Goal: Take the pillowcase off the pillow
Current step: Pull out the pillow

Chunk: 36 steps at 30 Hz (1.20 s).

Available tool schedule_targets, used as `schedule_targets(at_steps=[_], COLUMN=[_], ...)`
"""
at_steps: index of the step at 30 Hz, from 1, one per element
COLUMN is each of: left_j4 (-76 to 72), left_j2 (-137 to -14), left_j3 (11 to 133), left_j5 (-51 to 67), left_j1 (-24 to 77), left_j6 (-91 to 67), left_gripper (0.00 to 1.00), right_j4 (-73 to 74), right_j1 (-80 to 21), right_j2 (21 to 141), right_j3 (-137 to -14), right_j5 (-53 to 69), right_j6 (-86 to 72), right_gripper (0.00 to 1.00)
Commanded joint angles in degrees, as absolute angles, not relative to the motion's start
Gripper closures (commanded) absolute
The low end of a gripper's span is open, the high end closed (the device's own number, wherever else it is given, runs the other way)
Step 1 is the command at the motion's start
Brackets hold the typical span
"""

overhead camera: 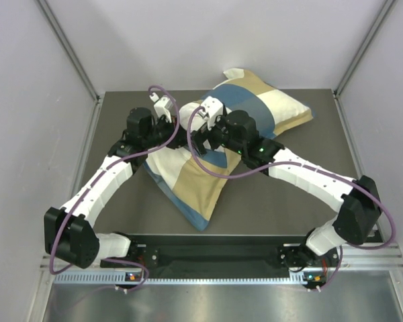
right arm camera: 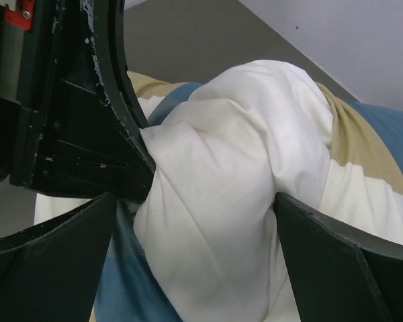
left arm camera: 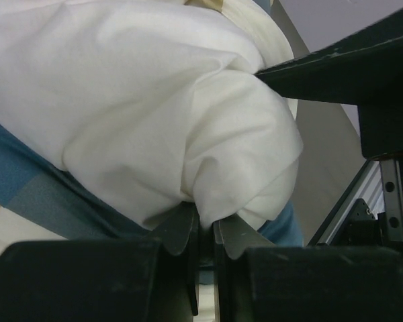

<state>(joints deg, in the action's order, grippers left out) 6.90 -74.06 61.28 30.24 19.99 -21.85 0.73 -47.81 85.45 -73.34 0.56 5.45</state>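
Pillow corner protrudes from pillowcase, which lies at centre of table | I read left gripper clamped on that white corner | right gripper: jaws spread, straddling same bulge

The pillowcase, in big checks of blue, tan and cream, lies slantwise on the worktop. It is plump at its far right end and flat and limp at the near end, which tapers to a point toward the near edge. The pillow, plain white and creased, bulges bare out of the case at its left side, with a fold pinched in the left claw.
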Motion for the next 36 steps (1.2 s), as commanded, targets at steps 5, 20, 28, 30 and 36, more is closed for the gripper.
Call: schedule_targets(at_steps=[5, 20, 28, 30, 36], left_j4=[2.7, 9.8, 14.4, 16.4, 14.7], left_j2=[-71.3, -68.7, -60.4, -59.8, -59.9], left_j3=[66.4, 68.6, 66.0, 64.3, 55.5], left_j5=[36.2, 34.5, 24.7, 20.5, 16.4], left_j1=[20.4, 20.6, 20.8, 20.9, 20.9], left_j6=[-20.3, -18.6, -28.4, -30.8, -39.1], left_gripper=[1.00, 0.73, 0.33, 0.33, 0.39], right_j4=[1.6, 4.4, 2.6, 1.9, 0.4], right_j1=[-45.8, -45.4, -45.5, -45.6, -46.1], right_j2=[90.1, 97.7, 98.4, 98.2, 96.2], right_j3=[-77.4, -79.4, -80.2, -79.8, -77.4], right_j5=[2.7, -7.3, -11.9, -11.7, -10.6], right_j6=[10.8, 10.9, 6.9, 6.4, 5.5], right_gripper=[0.00, 1.00, 1.00, 1.00, 1.00])
